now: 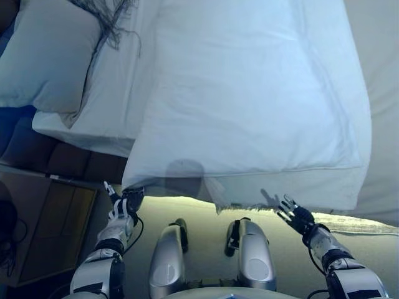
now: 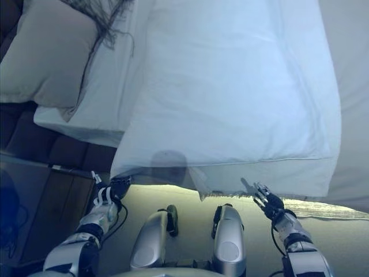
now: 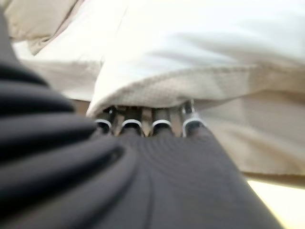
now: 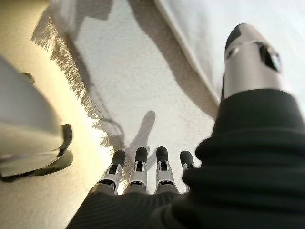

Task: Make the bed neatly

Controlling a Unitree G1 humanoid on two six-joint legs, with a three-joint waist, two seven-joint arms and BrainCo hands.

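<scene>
A white duvet (image 1: 249, 93) lies across the bed, its near edge hanging over the bed's side. A cream blanket with a fringe (image 1: 240, 198) hangs out below that edge; it also shows in the right wrist view (image 4: 143, 81). A pillow (image 1: 53, 59) lies at the far left. My left hand (image 1: 123, 204) is at the duvet's near left corner, its straight fingers (image 3: 157, 125) reaching under the hem (image 3: 190, 86). My right hand (image 1: 293, 215) is open and holds nothing, just below the duvet's near edge by the fringed blanket.
A white sheet (image 1: 112, 106) shows between pillow and duvet. A dark wooden nightstand (image 1: 50, 218) stands at the left beside the bed. Pale carpet (image 1: 206, 215) lies below the bed's edge. Dark strands (image 1: 109, 18) lie on the sheet near the pillow.
</scene>
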